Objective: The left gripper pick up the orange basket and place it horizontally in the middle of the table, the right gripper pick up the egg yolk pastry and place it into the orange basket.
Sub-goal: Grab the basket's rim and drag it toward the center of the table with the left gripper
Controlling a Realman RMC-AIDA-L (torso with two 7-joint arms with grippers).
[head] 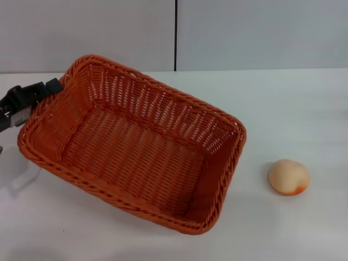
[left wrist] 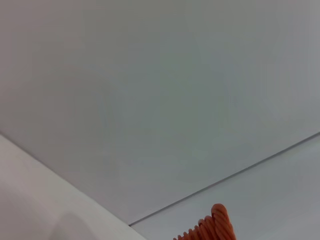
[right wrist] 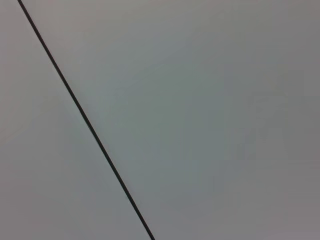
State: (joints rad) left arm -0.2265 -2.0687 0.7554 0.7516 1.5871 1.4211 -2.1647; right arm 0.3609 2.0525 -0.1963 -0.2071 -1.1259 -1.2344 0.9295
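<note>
The black left gripper (head: 48,91) is seen at the table's left edge, against the braided rim of the large rectangular orange woven basket (head: 136,147); its fingers are pinching the rim. The basket sits skewed, its left end apparently raised off the plain white tabletop (head: 304,109). Well apart to the right, the small round peach-cream egg yolk pastry (head: 289,176) lies on the table. The right gripper is not seen.

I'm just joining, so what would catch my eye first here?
The big orange basket dominates the table, skewed and tipped up at its left end, where the left gripper meets its rim. The small egg yolk pastry lies apart to its right.
</note>
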